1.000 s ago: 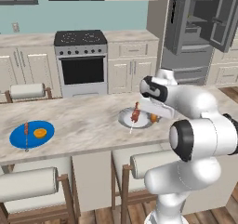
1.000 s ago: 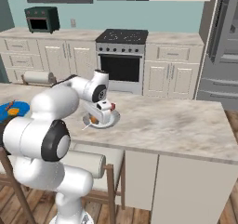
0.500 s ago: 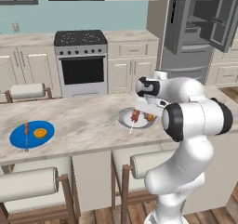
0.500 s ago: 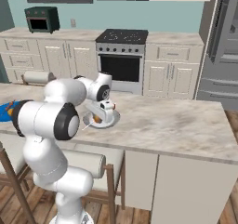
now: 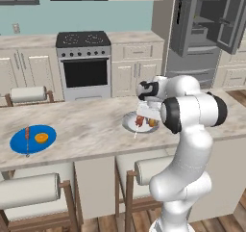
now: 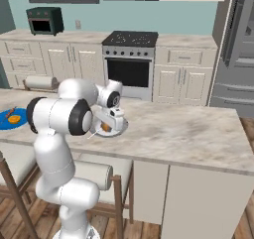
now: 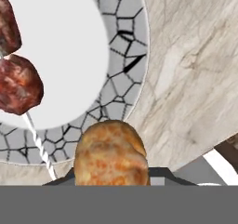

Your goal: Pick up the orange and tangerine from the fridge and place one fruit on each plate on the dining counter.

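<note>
Hand view shows the two-finger gripper (image 7: 111,179) clamped on a mottled orange round fruit (image 7: 110,153) at 6 o'clock, just over the crackle-patterned rim of the pale grey-white round plate (image 7: 123,56); a thin skewer of dark red meat chunks (image 7: 16,86) lies on that plate at 9 o'clock. Left base view has this plate on the beige marbled dining counter (image 5: 91,125), with the bright blue round plate (image 5: 19,143), bearing another orange fruit (image 5: 41,137), at 9 o'clock and the tall grey steel fridge (image 5: 204,33), doors open, at 1 o'clock.

Orange fruit (image 7: 111,153) over the pale plate's (image 7: 125,60) cracked rim — second fruit (image 5: 41,137) on blue plate (image 5: 19,144).
</note>
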